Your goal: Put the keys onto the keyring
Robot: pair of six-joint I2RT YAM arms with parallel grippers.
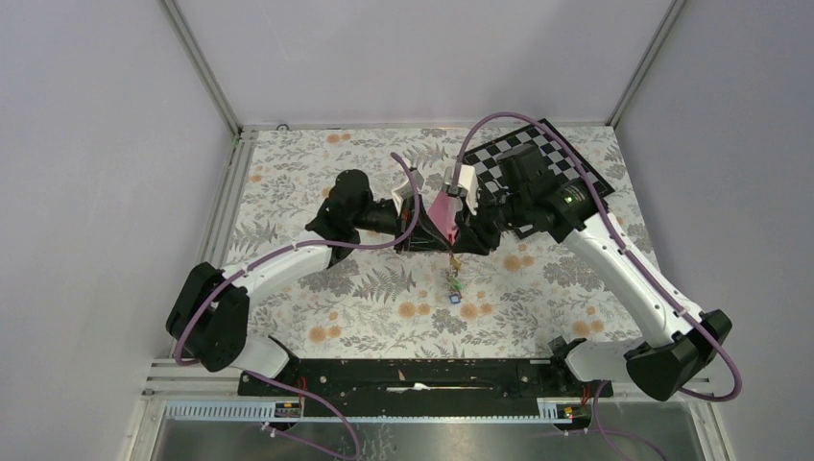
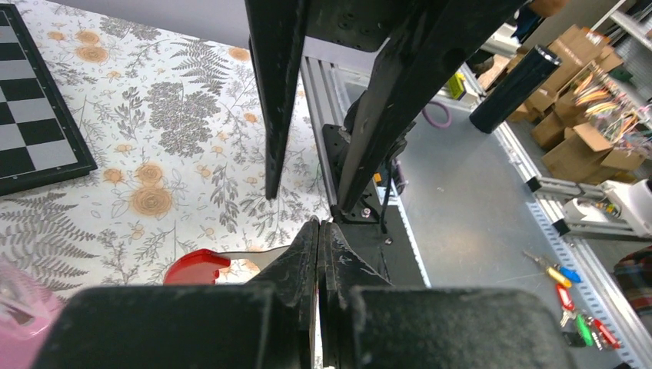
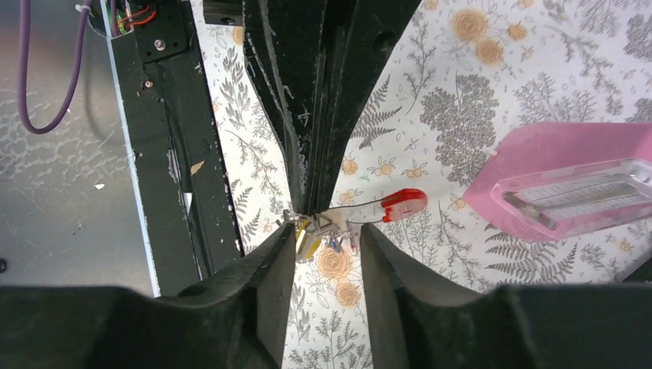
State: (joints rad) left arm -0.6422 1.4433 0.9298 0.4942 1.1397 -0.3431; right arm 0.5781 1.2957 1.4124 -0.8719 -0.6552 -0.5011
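Note:
My left gripper (image 2: 319,224) is shut on the keyring (image 2: 198,266). Its red end and a thin grey bar stick out to the side of the jaws. The keyring also shows in the right wrist view (image 3: 403,204), pinched by the left fingers (image 3: 315,154) that come down from above. A small bunch of keys (image 3: 309,239) with a yellow one sits right at that pinch, between the tips of my open right gripper (image 3: 330,234). From above, both grippers meet at mid-table, and the keys (image 1: 451,280) trail down below them towards the near side. I cannot tell whether they hang or rest on the cloth.
A pink metronome (image 3: 569,181) stands close beside the grippers (image 1: 443,206). A chessboard (image 1: 538,158) lies at the back right. The table has a floral cloth (image 1: 326,298). More coloured keys (image 2: 573,296) lie off the table by the metal rail.

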